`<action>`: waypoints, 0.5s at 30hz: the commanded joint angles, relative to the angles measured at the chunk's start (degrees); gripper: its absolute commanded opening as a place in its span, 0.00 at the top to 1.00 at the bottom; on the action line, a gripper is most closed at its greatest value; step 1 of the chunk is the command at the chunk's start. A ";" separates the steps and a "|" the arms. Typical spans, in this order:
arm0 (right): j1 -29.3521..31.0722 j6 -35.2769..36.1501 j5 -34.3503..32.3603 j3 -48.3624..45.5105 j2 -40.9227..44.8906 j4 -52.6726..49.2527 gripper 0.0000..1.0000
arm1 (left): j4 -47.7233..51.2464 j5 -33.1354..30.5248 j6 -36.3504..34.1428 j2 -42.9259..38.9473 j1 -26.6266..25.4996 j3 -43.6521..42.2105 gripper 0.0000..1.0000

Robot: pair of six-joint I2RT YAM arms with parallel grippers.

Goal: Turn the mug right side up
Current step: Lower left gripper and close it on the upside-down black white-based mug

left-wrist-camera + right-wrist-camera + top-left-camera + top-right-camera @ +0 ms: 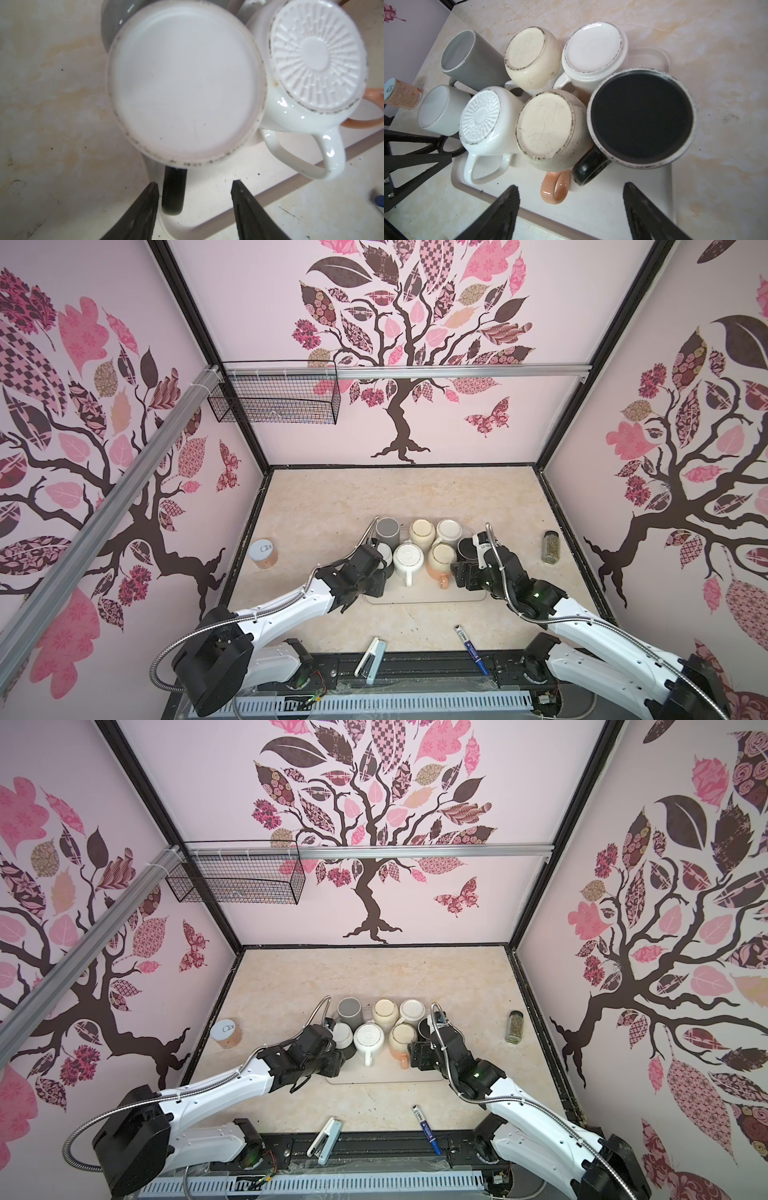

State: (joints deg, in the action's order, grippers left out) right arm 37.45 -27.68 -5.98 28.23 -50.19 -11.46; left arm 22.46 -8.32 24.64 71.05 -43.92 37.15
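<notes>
Right now the left gripper [195, 185] is hovering over the upside-down pale mug [187, 83], which is standing at the left end of the near row on the tray [218, 166]. Its jaws are standing partly apart. The mug's dark handle [173, 191] is lying between them, close to one finger, and whether they are touching is hard to tell. The mug's blurred base is filling the left wrist view and hiding its body. In both top views the gripper is covering part of this mug [343, 1034]. The right gripper [571, 186] is hanging wide and empty above the tray's bare front, near the black mug [641, 116].
</notes>
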 commanded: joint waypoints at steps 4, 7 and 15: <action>0.34 0.16 -1.54 0.47 -0.07 1.19 0.18 | 2.50 -7.73 -0.75 0.98 0.06 1.99 0.41; 0.26 0.17 -2.00 0.51 -0.17 1.20 0.18 | 2.42 -7.95 -1.67 2.38 0.06 3.33 0.45; 0.33 0.00 -2.48 -0.23 0.42 1.28 0.18 | 1.72 -7.80 -4.07 6.87 0.06 6.33 0.57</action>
State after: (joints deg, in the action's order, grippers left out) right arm 37.45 -27.68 -7.33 28.18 -50.33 -10.87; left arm 24.91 -15.27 21.98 77.03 -43.90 40.34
